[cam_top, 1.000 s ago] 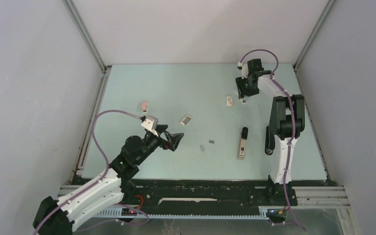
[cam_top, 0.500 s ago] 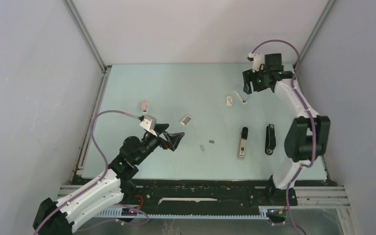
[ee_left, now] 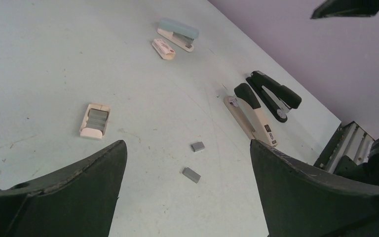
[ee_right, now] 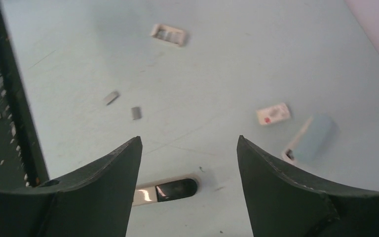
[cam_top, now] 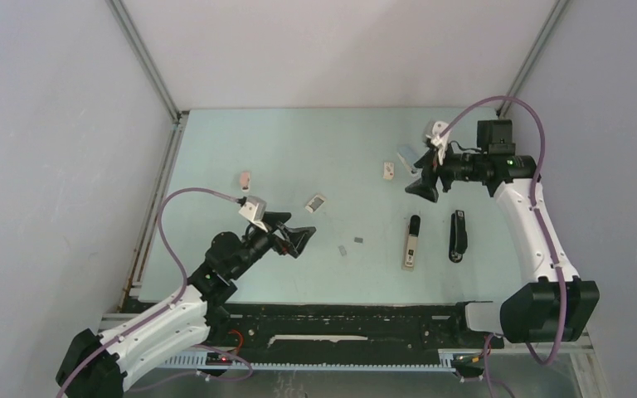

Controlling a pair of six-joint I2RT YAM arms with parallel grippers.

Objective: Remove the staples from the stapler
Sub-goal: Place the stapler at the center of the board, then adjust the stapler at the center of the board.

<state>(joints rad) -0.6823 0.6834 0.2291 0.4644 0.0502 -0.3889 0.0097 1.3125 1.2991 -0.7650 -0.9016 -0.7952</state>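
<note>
Left fingers point(ee_left: 74, 190): spread wide, nothing between the pads. Through the gap I look down on the staples point(ee_left: 197, 146), two short grey strips lying flat on the pale green table point(ee_left: 39, 64). They sit near each other, not touching. The left gripper point(cam_top: 301, 240) hangs above the surface, aimed toward them, with no contact.

Right fingers point(ee_right: 106, 185): also apart, nothing held. The right gripper point(cam_top: 420, 172) points leftward over the far right part of the table, clear of the surface (how high, I can't judge).

Outward from the left gripper:
- An open cream staple box point(cam_top: 315, 202) lies just beyond the fingertips, with grey strips inside.
- A small pink stapler point(cam_top: 245, 178) lies farther left, on its own.
- In the top view the staples lie to the gripper's right, between it and the beige-and-black stapler point(cam_top: 412, 242).

Outward from the right gripper:
- A light-blue stapler point(cam_top: 406, 157) lies just beside the fingertips, not touched. In the left wrist view its blue top looks lifted off the cream base at one end.
- A small white piece with pink markings point(cam_top: 388, 171) lies just beside that.
- A black stapler point(cam_top: 458, 235) lies nearer the arm bases, alongside the beige-and-black one, roughly parallel to it and apart from it.

Whether any stapler has strips inside, I can't tell.
</note>
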